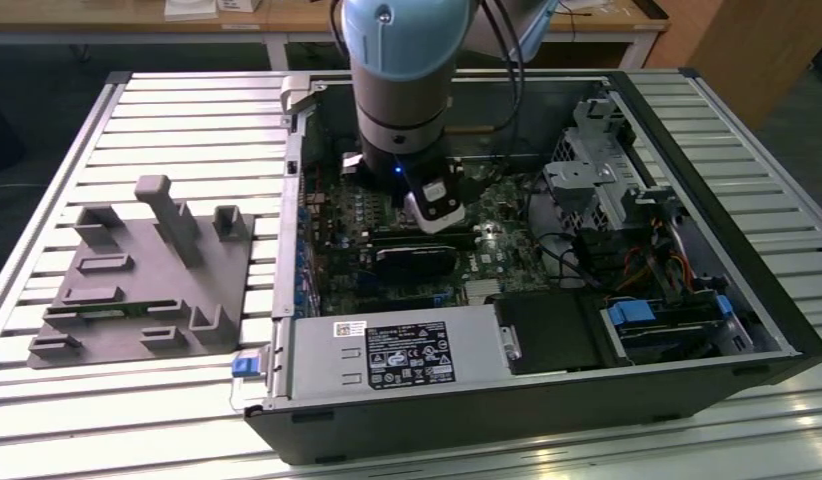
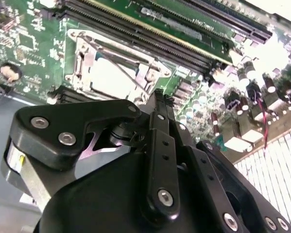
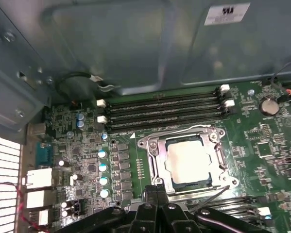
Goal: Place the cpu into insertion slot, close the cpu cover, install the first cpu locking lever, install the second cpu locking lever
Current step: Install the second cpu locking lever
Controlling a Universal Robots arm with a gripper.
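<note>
Arm: reaching down into the open computer case (image 1: 731, 300) in the exterior view, hanging over the green motherboard (image 1: 384, 215)
Gripper (image 3: 157, 190): hovering just beside the socket's edge in the first wrist view, fingertips pressed together with no gap showing, holding nothing; black linkage bars crowding the second wrist view, tip at (image 2: 158, 94)
Cpu (image 3: 188, 162): sitting flat inside the insertion slot, pale silvery face showing through the frame's window; appearing again at (image 2: 111, 77)
Insertion slot (image 3: 157, 174): lying on the motherboard next to the long black memory slots (image 3: 164, 111)
Cpu cover (image 3: 152, 145): lying down flat over the socket, framing the chip
Locking levers: one thin wire lever (image 2: 111, 60) crossing diagonally over the chip face in the second wrist view; another wire (image 3: 213, 196) angling up off the socket's corner near the gripper in the first wrist view; latching state not being discernible
Surroundings: grey fixture block (image 1: 144, 280) resting on the slatted metal table (image 1: 184, 110), well apart from the case, toward the exterior view's left
</note>
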